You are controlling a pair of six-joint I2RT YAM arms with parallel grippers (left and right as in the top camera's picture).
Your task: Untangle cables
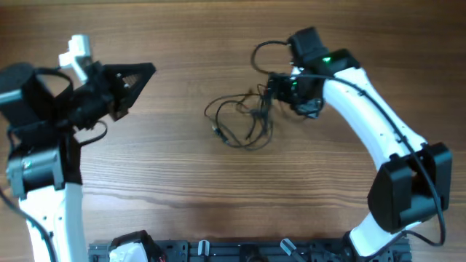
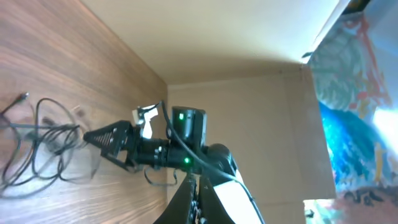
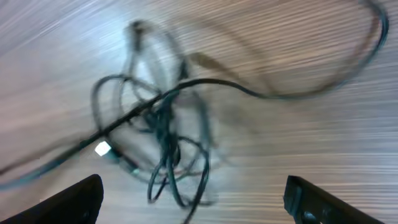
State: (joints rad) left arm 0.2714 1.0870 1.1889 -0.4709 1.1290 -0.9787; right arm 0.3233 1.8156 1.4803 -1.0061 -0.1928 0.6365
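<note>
**Cable tangle at mid-table, right gripper open beside it**

The cables [image 1: 240,120] lie in a loose knot on the wooden table [image 1: 182,182], just right of centre. The right gripper [image 1: 271,91] hangs at the knot's right edge, its fingers [image 3: 74,199] spread wide and gripping nothing. The left gripper [image 1: 142,74] is well apart at the left, closed and empty.

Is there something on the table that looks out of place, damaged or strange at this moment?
Only the cables: they lie in one knotted bunch of crossing loops in the middle of the wooden table, just beside the open right gripper. Nothing looks broken or spilled.
</note>
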